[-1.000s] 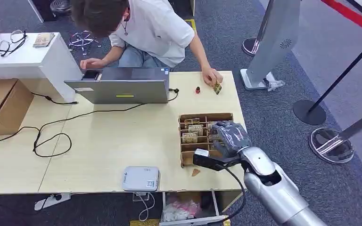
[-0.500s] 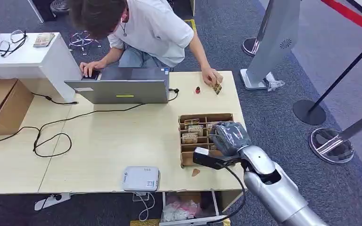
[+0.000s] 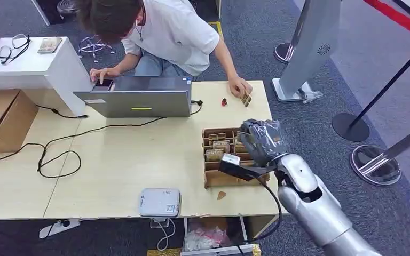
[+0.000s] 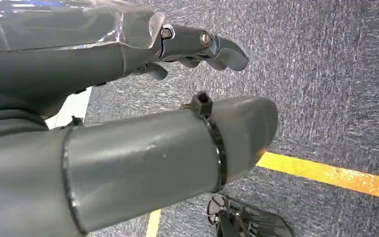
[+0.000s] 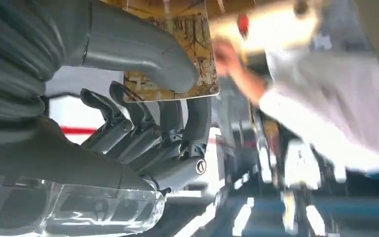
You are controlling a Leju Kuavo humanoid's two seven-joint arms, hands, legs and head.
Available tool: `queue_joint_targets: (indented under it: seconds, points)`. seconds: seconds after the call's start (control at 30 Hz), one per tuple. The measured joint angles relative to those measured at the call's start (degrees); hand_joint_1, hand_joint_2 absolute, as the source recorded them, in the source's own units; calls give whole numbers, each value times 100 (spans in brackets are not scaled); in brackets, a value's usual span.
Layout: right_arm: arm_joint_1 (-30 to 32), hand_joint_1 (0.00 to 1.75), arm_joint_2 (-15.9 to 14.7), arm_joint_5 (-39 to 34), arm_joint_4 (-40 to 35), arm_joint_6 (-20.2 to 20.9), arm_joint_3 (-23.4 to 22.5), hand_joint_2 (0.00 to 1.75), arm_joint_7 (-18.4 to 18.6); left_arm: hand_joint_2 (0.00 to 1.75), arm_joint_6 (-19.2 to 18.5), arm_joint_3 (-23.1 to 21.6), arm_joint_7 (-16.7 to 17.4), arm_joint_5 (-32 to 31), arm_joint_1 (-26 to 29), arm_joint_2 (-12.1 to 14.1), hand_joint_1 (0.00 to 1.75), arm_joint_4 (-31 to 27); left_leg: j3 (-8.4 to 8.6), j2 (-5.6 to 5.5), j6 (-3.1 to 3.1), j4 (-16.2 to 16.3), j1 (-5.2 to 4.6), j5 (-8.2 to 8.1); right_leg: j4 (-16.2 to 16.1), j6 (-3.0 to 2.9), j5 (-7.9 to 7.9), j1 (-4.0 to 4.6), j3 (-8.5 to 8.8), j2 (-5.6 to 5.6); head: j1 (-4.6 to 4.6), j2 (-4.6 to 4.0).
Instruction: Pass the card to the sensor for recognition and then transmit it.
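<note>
With your right hand (image 5: 143, 123) pinching the yellowish printed card (image 5: 177, 54) just above the compartmented cardboard box (image 3: 220, 154), hold it flat and carry it steadily to the white sensor box (image 3: 160, 202).

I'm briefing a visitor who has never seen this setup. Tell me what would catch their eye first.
The silver right arm reaches in from the lower right, its right hand above the compartmented cardboard box at the table's near right, pinching a yellowish patterned card. Across the table a person leans over an open laptop. A white sensor box sits at the near edge.
</note>
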Motion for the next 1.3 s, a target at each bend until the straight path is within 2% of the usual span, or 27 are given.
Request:
queue_joint_targets:
  seconds: [0.2,0.3,0.47,0.67,0.87,1.0,1.13,1.3]
  points:
    - [-391,175,9,70,-326,-669,-147,175,-227,0,7,0,-44,-30,-6,-6,0,0,0,1,0,0,1,0,1,0,1,0,1,1,2,0]
    - [-625,175,118,138,-304,-987,-149,175,-330,0,15,-4,-44,-50,-14,-11,0,0,-1,1,0,0,1,1,2,0,1,0,1,2,0,0]
    - [-1148,175,586,352,249,-1601,-114,175,-396,0,37,-20,44,-129,-88,-22,0,0,1,5,-2,0,2,3,5,-2,1,1,1,6,2,0]
    - [-1838,175,1397,424,1601,-2217,-31,175,-505,0,63,-57,79,-201,-130,-37,0,0,6,6,-9,0,4,8,11,-6,4,2,0,9,0,0]
    - [-2356,175,2109,460,3021,-2379,24,175,-481,0,68,-153,155,-260,-165,-37,0,0,3,-1,-10,0,4,12,12,-6,4,2,-1,3,0,0]
    - [-2598,175,2468,374,3714,-2381,26,175,-531,0,87,-157,164,-245,-167,-35,0,0,2,-1,-11,0,4,12,11,-6,4,2,-1,3,2,0]
    - [-2727,175,2726,490,4098,-2385,30,175,-461,0,94,-157,166,-223,-160,-28,0,0,1,-1,-11,0,3,12,10,-6,4,2,-1,3,0,0]
    - [-2826,175,2883,536,4362,-2389,30,175,-407,0,87,-157,166,-223,-158,-26,0,0,2,-2,-10,0,3,12,9,-6,4,2,-1,2,0,0]
